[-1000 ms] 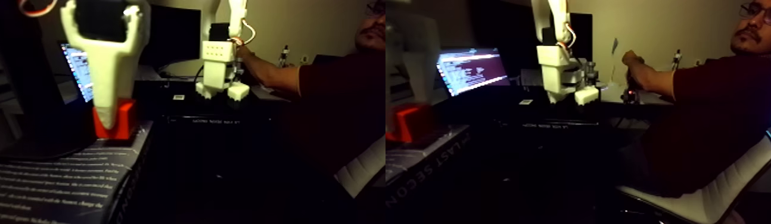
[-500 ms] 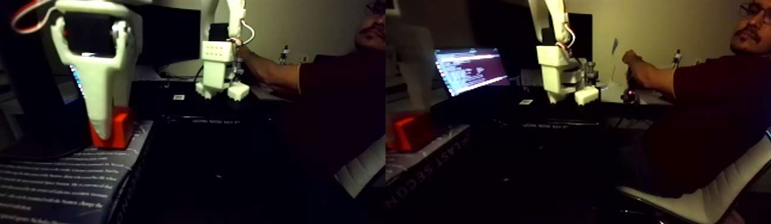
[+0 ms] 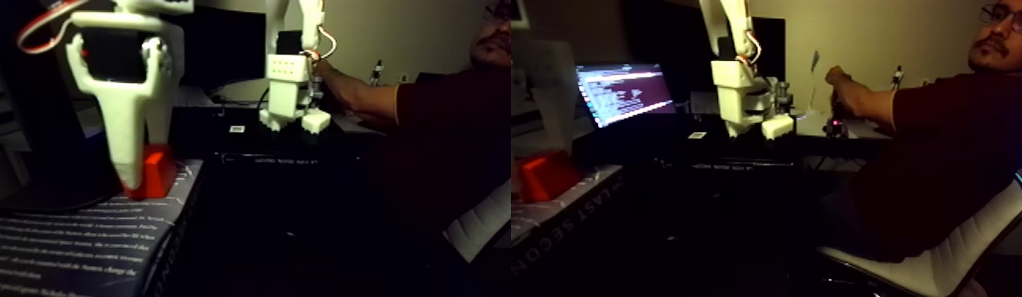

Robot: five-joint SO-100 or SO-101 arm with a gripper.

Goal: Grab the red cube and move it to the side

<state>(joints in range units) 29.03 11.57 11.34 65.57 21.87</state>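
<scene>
resting near the book [image 3: 75,237] edge, red cube [image 3: 155,175]

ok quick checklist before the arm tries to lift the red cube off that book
1. Red cube resting on the dark book: ok.
2. Gripper down at cube level: ok.
3. White finger overlaps the cube's left side in the fixed view: ok.
4. Jaws closed on the cube: cannot tell, the second finger is hidden.
5. Cube set back from the book's edge: not ok, it is near the right edge.
6. Person's hand away from the cube: ok.
</scene>
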